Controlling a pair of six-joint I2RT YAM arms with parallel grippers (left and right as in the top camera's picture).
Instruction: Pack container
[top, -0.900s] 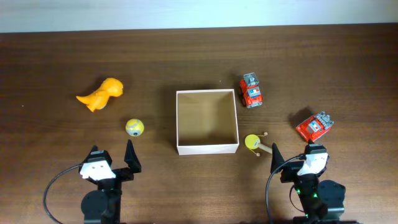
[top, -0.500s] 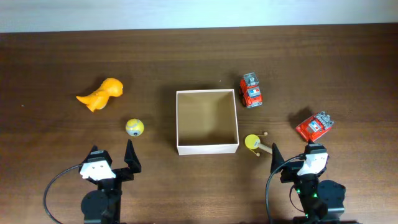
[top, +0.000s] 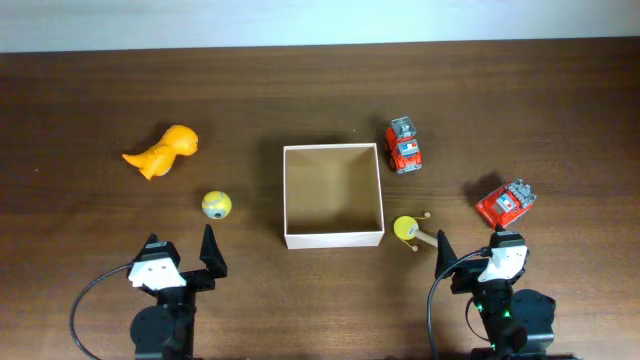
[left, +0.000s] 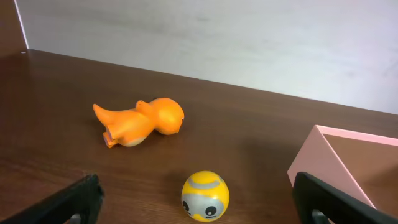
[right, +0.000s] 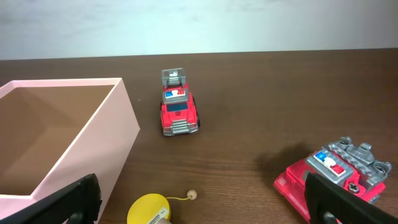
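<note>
Currently, the container is sitting open-topped at the middle of the desk, with nothing showing inside it.

The left hand is hanging low at the near edge, left of the container, with its fingers spread wide apart and gripping nothing. The right hand is hanging at the near edge on the right, likewise spread wide and holding nothing.

- An orange dinosaur toy is lying on its side, well to the left of the container.
- A yellow ball with a face is resting between the dinosaur and the left hand.
- A red fire truck is standing just beside the container's far right corner.
- A second red fire truck is lying further right, near the right hand.
- A yellow disc toy on a stick is lying just beside the container's near right corner.
</note>
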